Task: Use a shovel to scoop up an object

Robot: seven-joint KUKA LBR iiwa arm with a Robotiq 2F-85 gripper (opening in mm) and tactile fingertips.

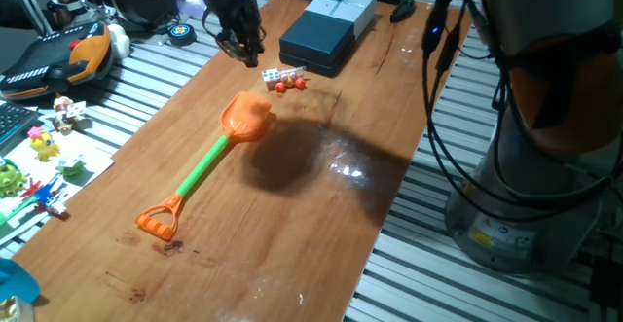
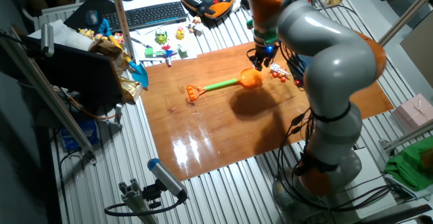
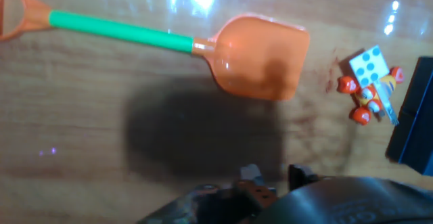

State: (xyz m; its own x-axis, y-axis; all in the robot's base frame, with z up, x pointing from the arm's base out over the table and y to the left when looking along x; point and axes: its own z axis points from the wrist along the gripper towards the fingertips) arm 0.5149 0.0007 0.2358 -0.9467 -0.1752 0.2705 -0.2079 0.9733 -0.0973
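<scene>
Orange-bladed shovel [image 1: 203, 166] flat on table, tool [image 1: 240, 50] above, apart.

One fixed view near, low along the table [image 1: 321, 225], the other high and distant, hand view straight down.

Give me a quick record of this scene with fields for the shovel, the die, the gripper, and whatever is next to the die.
shovel: shovel lies flat on the wooden table, untouched, orange blade toward the die
die: white die with blue dots, on the table just past the blade tip, apart from it
beside die: small red pieces touching it; dark box close behind
gripper: gripper hovers above the table near the die, holding nothing; finger opening unclear
</scene>
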